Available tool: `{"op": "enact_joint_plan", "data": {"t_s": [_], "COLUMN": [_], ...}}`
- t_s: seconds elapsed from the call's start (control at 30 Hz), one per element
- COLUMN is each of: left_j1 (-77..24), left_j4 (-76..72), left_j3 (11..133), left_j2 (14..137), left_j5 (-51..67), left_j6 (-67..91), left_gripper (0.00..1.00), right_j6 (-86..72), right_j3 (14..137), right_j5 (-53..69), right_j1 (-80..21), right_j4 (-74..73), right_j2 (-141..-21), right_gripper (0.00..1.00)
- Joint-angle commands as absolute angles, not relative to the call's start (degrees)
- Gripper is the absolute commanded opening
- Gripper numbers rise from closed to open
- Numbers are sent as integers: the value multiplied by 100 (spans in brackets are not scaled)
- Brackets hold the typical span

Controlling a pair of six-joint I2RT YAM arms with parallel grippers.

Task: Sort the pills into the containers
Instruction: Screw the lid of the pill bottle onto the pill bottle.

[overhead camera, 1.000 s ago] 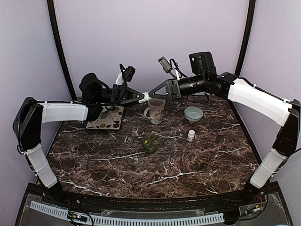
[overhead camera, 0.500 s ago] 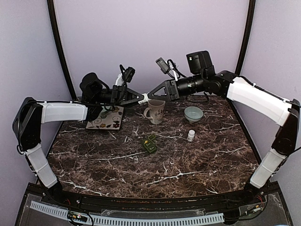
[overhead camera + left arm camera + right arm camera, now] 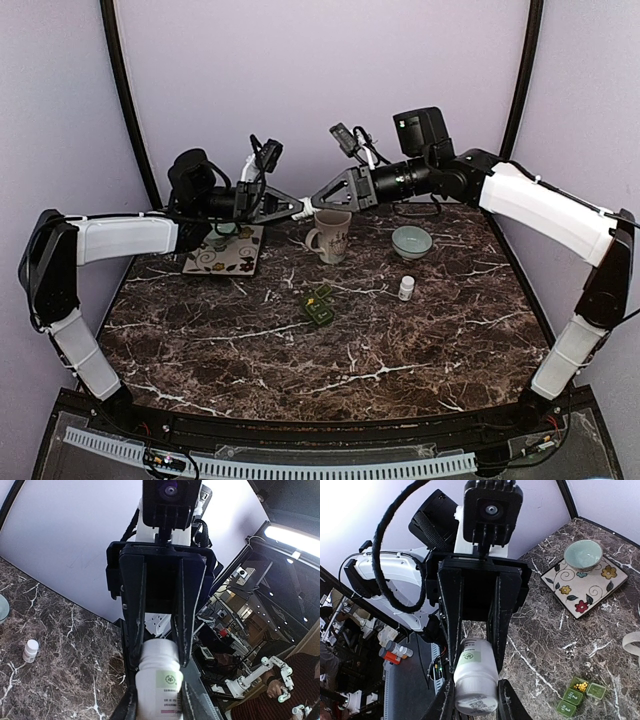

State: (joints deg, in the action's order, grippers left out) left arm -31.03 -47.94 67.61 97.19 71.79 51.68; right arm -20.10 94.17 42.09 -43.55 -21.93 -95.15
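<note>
Both arms meet in the air at 12 o'clock over the counter [image 3: 400, 340], sharing one white pill bottle [image 3: 159, 680]. The left gripper [image 3: 296, 208] has its fingers clamped on the labelled body. The right gripper [image 3: 320, 198] has its fingers closed on the opposite end, seemingly the cap. Likely one braces while the other twists it open. The bottle hangs near the mug [image 3: 330, 236], at 12 o'clock from the green pill box [image 3: 319, 305].
</note>
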Motion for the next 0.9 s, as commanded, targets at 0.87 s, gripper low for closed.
{"op": "enact_joint_plan", "data": {"t_s": [0.87], "left_j1": [-4246], "left_j4": [-1137], "left_j3": [7252], "left_j2": [8198], "left_j5": [3762], "left_j6": [-94], "left_gripper": [2], "right_j6": [-5117], "right_j3": [9586], "right_j5": [5087], "right_j1": [-4289], "right_j4": [-1470], "right_j2": [-10330], "right_gripper": [0]}}
